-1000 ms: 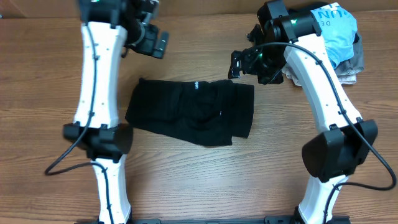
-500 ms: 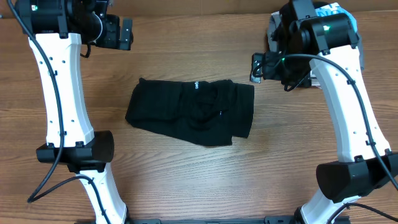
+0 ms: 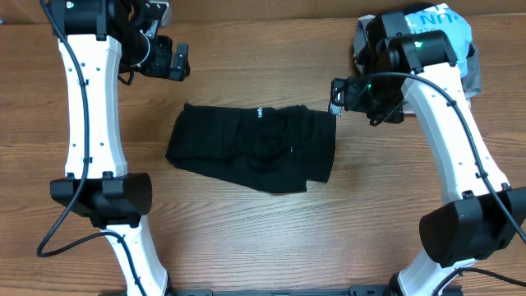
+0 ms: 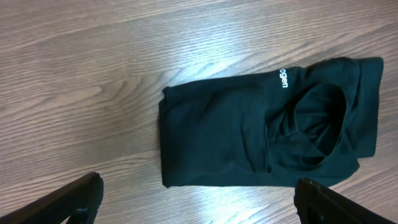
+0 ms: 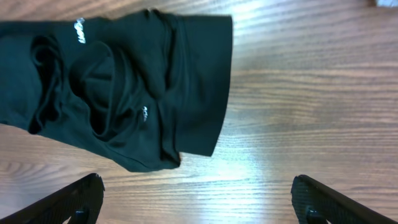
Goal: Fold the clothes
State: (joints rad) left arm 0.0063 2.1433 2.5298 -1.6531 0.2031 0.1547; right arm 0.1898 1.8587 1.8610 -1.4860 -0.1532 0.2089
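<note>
The black garment [image 3: 253, 148] lies folded in a wrinkly rectangle at the middle of the wooden table, with a small white logo on its far edge. It also shows in the left wrist view [image 4: 267, 134] and the right wrist view [image 5: 124, 87]. My left gripper [image 3: 171, 61] hovers open and empty beyond the garment's far left corner; its fingertips [image 4: 199, 199] are spread wide over bare wood. My right gripper [image 3: 335, 96] hovers open and empty just off the garment's far right corner; its fingertips [image 5: 199, 199] are also wide apart over bare wood.
A light blue shirt [image 3: 440, 29] lies on a pile of grey and beige folded garments [image 3: 470, 78] at the far right corner, behind my right arm. Bare wooden table [image 3: 246, 238] surrounds the black garment.
Both arms swung outward from a second ago. Since half a second ago my left gripper has shifted slightly right and toward the garment; my right gripper has barely moved. The garment has not moved.
</note>
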